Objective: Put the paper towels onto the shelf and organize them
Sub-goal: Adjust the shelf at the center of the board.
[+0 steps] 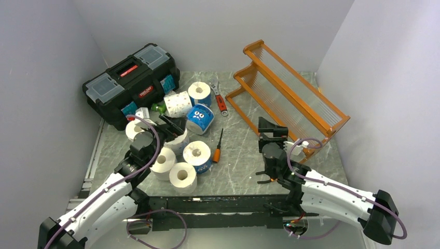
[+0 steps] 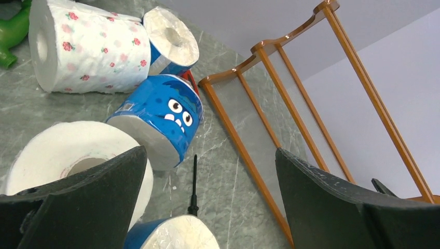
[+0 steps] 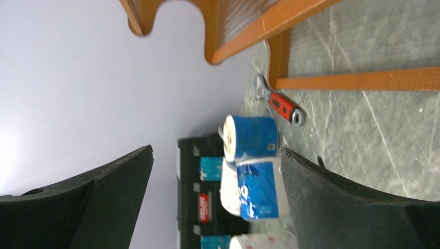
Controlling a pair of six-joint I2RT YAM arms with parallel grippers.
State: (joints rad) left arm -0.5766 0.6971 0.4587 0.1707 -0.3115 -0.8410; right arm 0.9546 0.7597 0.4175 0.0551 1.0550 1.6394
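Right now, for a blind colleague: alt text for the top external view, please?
Paper towels sit clustered left of centre beside a black toolbox; the orange shelf at right holds none. The left gripper is open over the rolls, the right gripper open near the shelf.

Paper towels [image 1: 197, 153] beside the toolbox [image 1: 129, 83] — shelf [image 1: 290, 96] well apart

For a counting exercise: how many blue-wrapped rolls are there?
3 blue-wrapped rolls: one by the wrench, one lying mid-table with eyes showing, one by the screwdriver. More may be hidden.
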